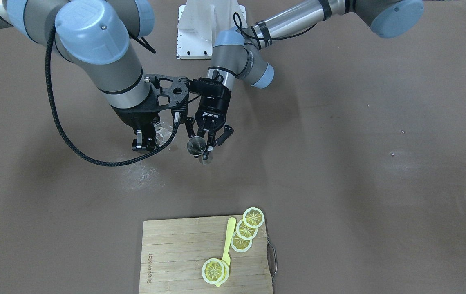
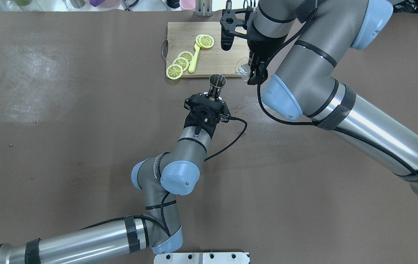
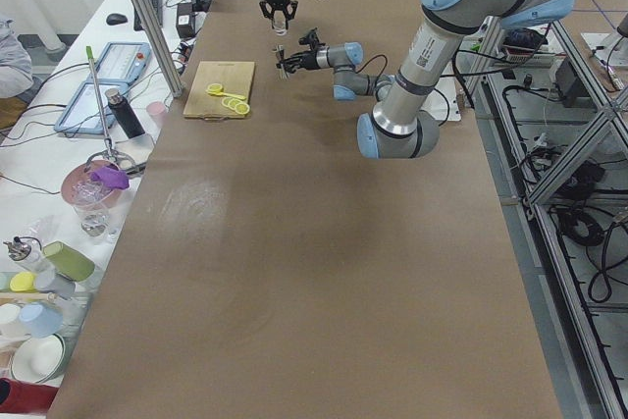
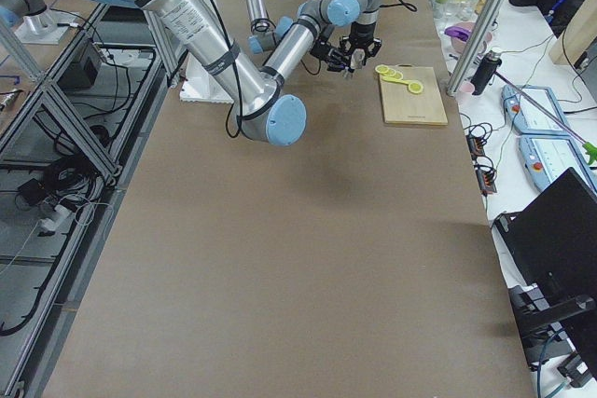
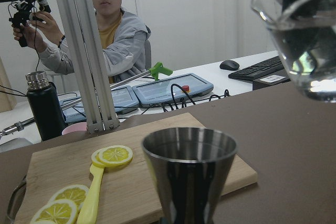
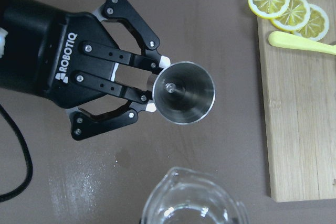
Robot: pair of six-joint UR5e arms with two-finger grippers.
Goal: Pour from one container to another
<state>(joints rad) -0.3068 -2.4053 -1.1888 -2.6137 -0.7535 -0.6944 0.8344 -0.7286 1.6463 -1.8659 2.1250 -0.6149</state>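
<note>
Here, the left gripper (image 6: 157, 84) is clamped on the waist of a steel cone-shaped jigger (image 6: 185, 93). It holds the jigger upright, open mouth up, over the brown table (image 2: 84, 110) and just short of a pale wooden cutting board (image 2: 216, 60). The jigger's foot is clear of the tabletop.

Beside it, the right gripper (image 2: 255, 69) is closed on a clear glass beaker (image 2: 243, 66), carried off the table near the board's corner. The left wrist cam shows the beaker higher than the jigger's rim and off to one side, apart from it, w/ clear liquid inside. From the right wrist cam, looking down, the beaker's rim sits at bottom ctr and the jigger's mouth just beyond it, a strip of bare table btwn them.

On the board lie yellow lemon slices (image 1: 246, 229), three overlapping in a row. A yellow plastic spoon (image 1: 229, 237) lies next to them, w/ another slice resting on its bowl. In the bkgd, a person (image 5: 113, 51) in a grey jacket sits at a desk beyond the table.
</note>
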